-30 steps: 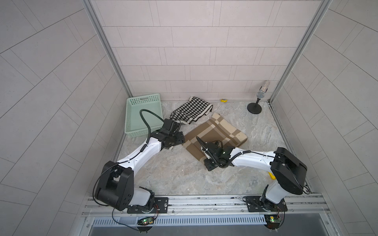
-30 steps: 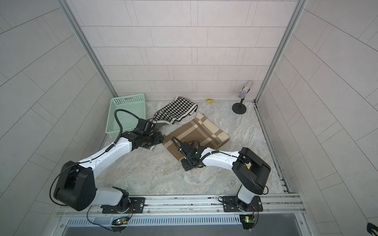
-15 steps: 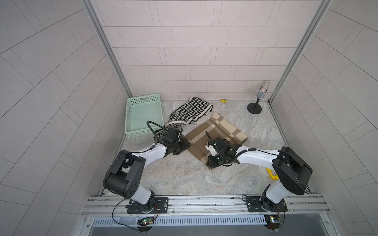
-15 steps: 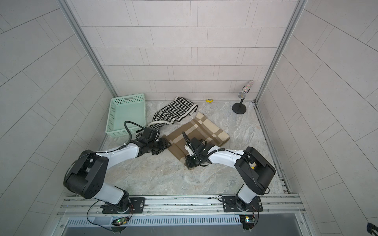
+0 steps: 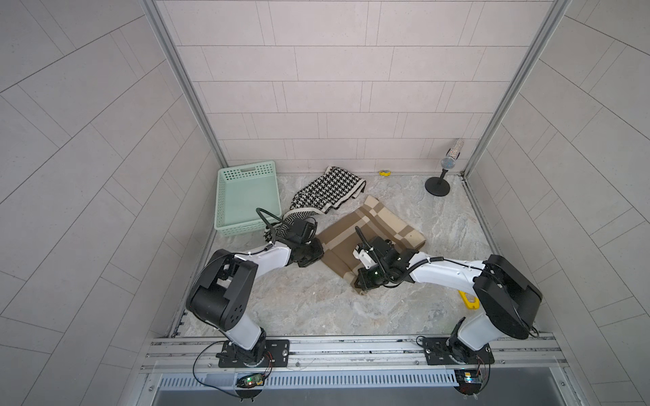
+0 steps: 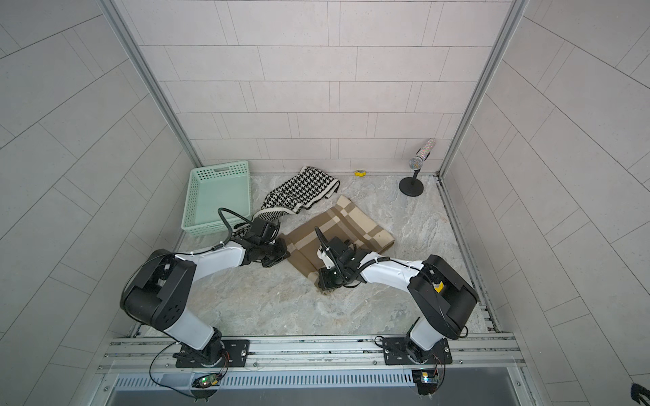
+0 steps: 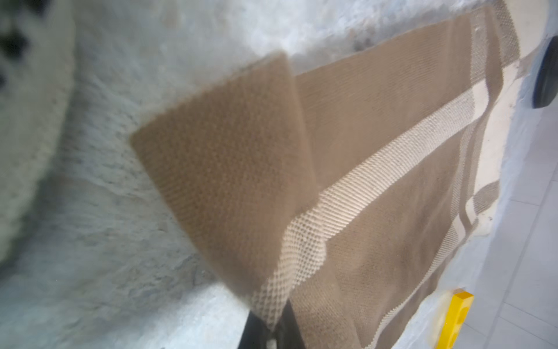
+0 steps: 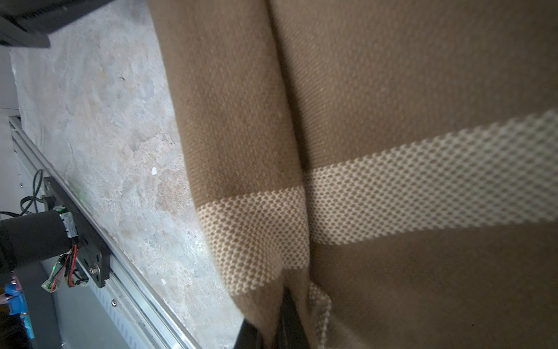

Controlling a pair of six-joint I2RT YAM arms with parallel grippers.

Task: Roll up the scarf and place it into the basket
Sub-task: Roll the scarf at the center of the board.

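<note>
Left hand (image 5: 316,250) just snapped closed and now pinches the scarf (image 5: 381,225) at its left corner. Right hand (image 5: 361,285) pinches the near edge. Both ends gripped, so the roll can probably start. Scarf lies on table (image 5: 316,302), frame centre. Basket (image 5: 246,171), upper left of scarf, is empty.

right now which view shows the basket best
A top view: the basket is whole, seen from above, with only the left arm's cable across its near corner. Both top views show this. The wrist views show mainly the tan scarf, no clear basket.
</note>
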